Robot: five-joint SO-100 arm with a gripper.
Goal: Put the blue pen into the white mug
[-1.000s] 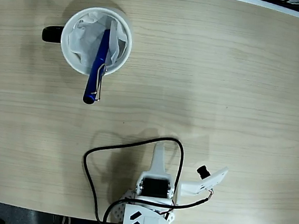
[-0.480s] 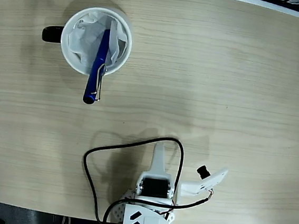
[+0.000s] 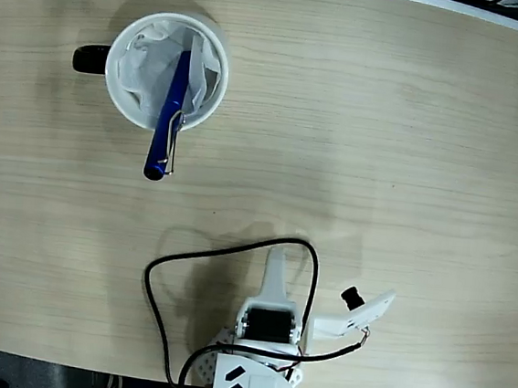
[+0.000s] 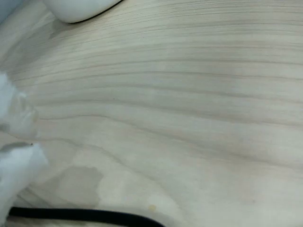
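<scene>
The pen point(image 3: 168, 121) is leaning in the mug point(image 3: 121, 98), its long axis running near-vertically in the fixed view, clip end poking out over the lower rim above the bench point(image 3: 382, 151). The end effector point(image 3: 275, 264) is sitting well apart near the bottom edge; whether its fingers are parted cannot be told.

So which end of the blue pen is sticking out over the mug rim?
The cap end of the blue pen, the one with the silver wire clip. The other end is down in the white mug on crumpled paper.
</scene>
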